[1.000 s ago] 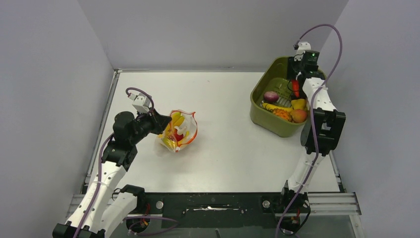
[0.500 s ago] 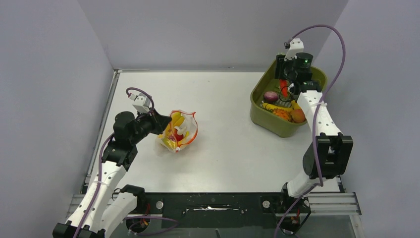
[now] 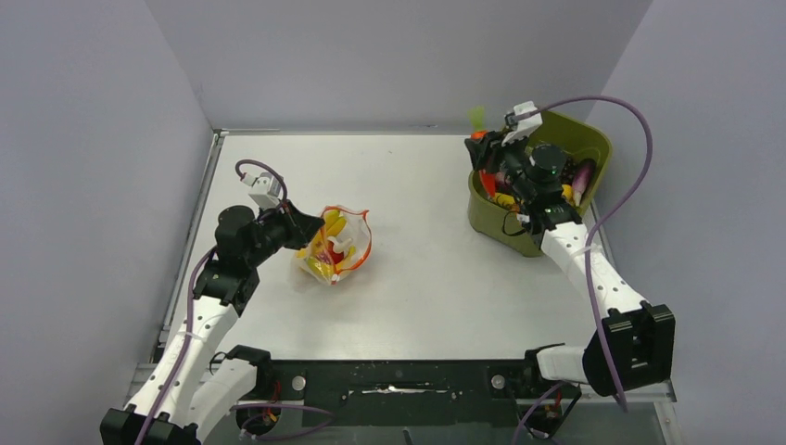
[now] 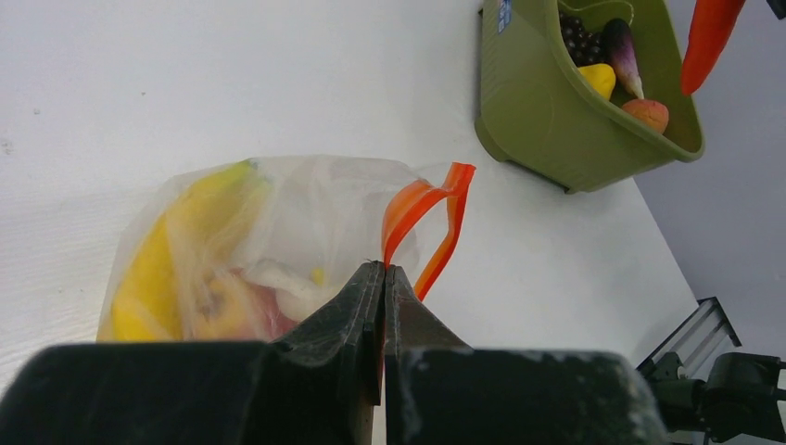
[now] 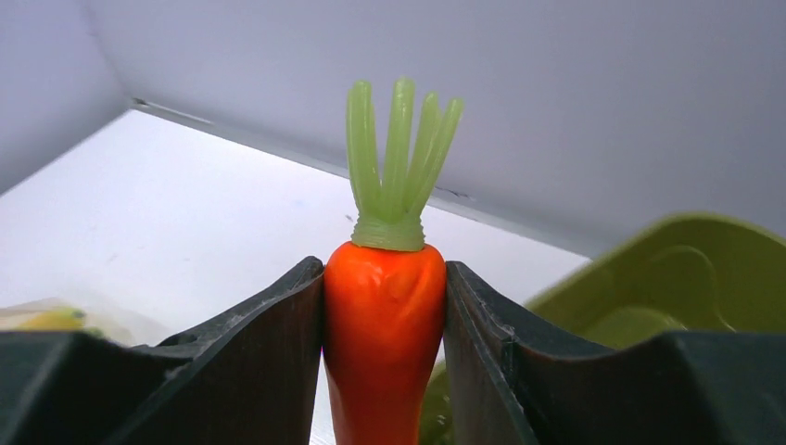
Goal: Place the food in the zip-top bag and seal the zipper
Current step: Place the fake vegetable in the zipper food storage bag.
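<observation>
Right gripper (image 3: 484, 148) has swung up to the 10 o'clock rim of bin (image 3: 491, 221), clamped on carrot (image 5: 383, 287) mid-body. Looks rigid, light, slick. Left gripper (image 4: 383, 278) pinches bag (image 3: 335, 243) rim at 9 o'clock; film floppy.

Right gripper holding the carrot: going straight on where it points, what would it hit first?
Probably the grey back wall: the right gripper, shut on the carrot, points over the table toward it; depth is unclear.
</observation>
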Tool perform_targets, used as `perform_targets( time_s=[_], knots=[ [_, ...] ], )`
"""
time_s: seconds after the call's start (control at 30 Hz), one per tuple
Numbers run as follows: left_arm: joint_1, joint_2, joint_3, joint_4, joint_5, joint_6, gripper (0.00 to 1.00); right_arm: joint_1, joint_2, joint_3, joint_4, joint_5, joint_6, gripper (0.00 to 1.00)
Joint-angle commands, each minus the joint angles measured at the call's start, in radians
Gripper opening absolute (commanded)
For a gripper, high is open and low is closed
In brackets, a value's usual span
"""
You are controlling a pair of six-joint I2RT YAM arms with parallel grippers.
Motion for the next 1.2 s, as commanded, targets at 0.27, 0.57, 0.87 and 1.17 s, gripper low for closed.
perform_targets(
  time_s=[0.27, 0.57, 0.87, 1.17],
  knots=[
    [0.005, 0.004, 0.043, 0.034, 0.013, -0.096, 0.00, 0.175, -0.074, -0.210, 0.681, -0.467, -0.121, 0.30],
    [0.007, -0.013, 0.038, 0.039, 0.051, -0.072, 0.00, 0.290, 0.005, -0.182, 0.784, -0.807, -0.219, 0.29],
    [0.007, -0.027, 0.062, -0.016, 0.072, -0.032, 0.00, 0.395, 0.100, -0.101, 0.706, -1.050, -0.340, 0.32],
    [0.007, -0.047, 0.082, -0.069, 0.110, 0.006, 0.00, 0.495, 0.265, -0.042, 1.019, -1.246, -0.164, 0.33]
  ],
)
